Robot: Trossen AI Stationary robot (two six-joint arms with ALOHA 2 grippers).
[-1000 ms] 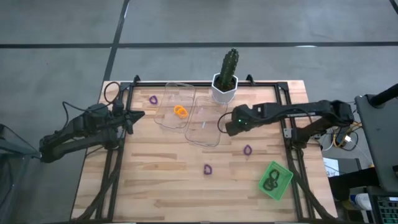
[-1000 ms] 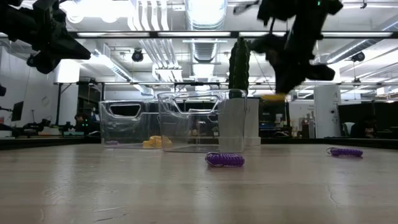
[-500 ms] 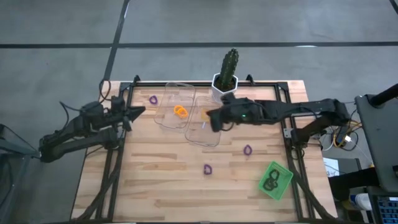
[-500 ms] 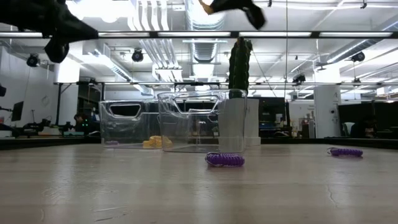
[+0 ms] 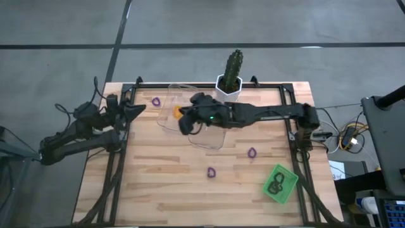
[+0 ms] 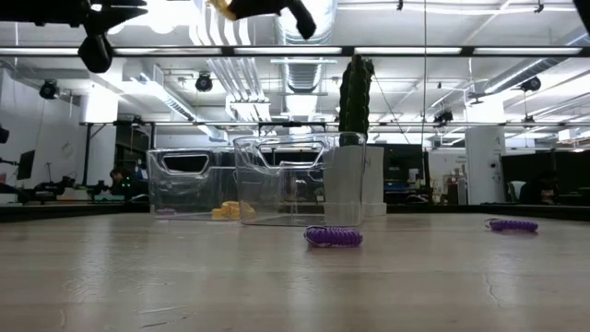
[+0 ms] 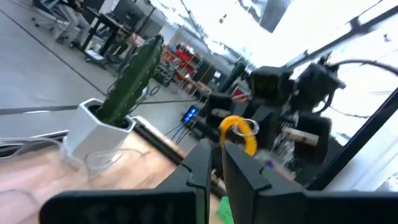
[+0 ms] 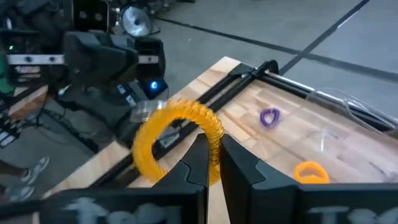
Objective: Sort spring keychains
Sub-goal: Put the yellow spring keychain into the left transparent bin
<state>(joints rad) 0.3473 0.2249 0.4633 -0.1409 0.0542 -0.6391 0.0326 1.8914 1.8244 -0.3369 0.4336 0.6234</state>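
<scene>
Right gripper (image 5: pixel 183 122) extended over the left clear bin (image 5: pixel 169 121), fingers clenched on an orange spring keychain (image 8: pixel 180 140) looping up from the fingertips. Second orange keychain (image 8: pixel 310 170) lying inside that bin. Purple keychains (image 5: pixel 211 171) loose on the near table. Left gripper (image 5: pixel 138 109) raised at the far-left edge, fingers pressed together, empty.

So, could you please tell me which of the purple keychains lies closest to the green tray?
The purple keychain right of the clear bins, up and left of the green tray; the others lie farther left.
</scene>
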